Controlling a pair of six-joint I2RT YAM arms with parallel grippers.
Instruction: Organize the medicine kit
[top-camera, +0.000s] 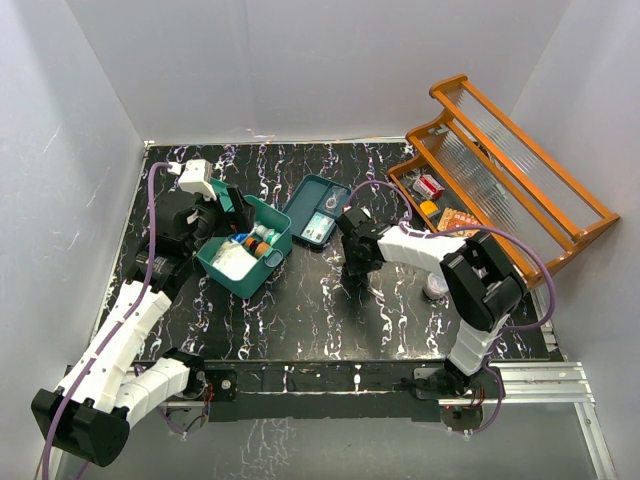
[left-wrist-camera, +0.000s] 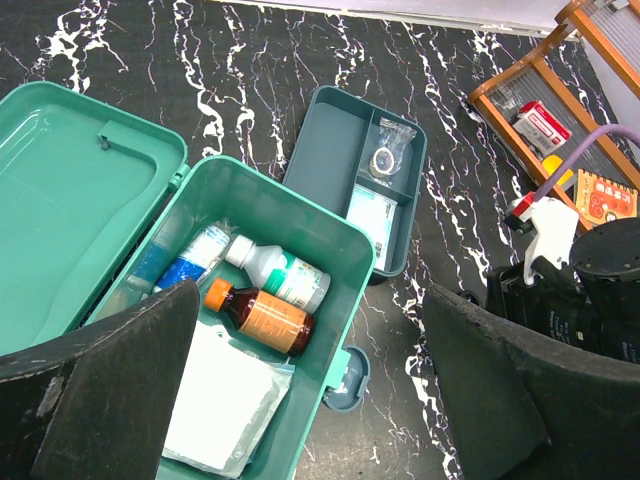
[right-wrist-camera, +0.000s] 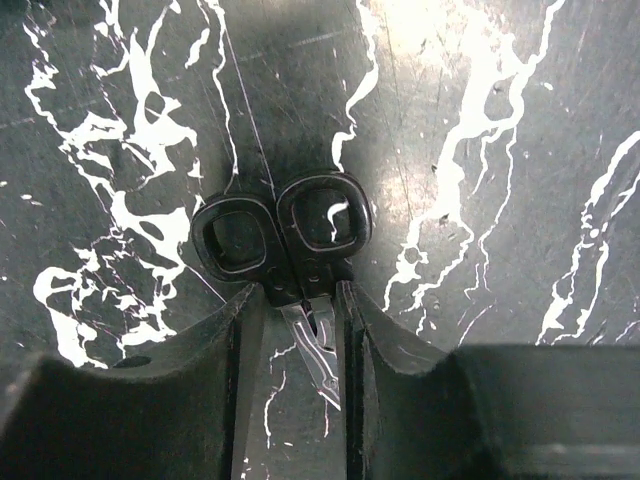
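Observation:
The medicine kit stands open at the left, its lid folded back. It also shows in the left wrist view, holding an amber bottle, a white bottle, a blue tube and a white packet. My left gripper is open and empty above the kit's back edge, and shows from above. My right gripper is down on the table right of the kit, closing on small black-handled scissors at their pivot, blades between the fingers.
A flat dark-teal divided tray lies right of the kit with a bagged roll and a packet. An orange wooden rack at the back right holds a red-white box and other small items. A white jar stands by the right arm.

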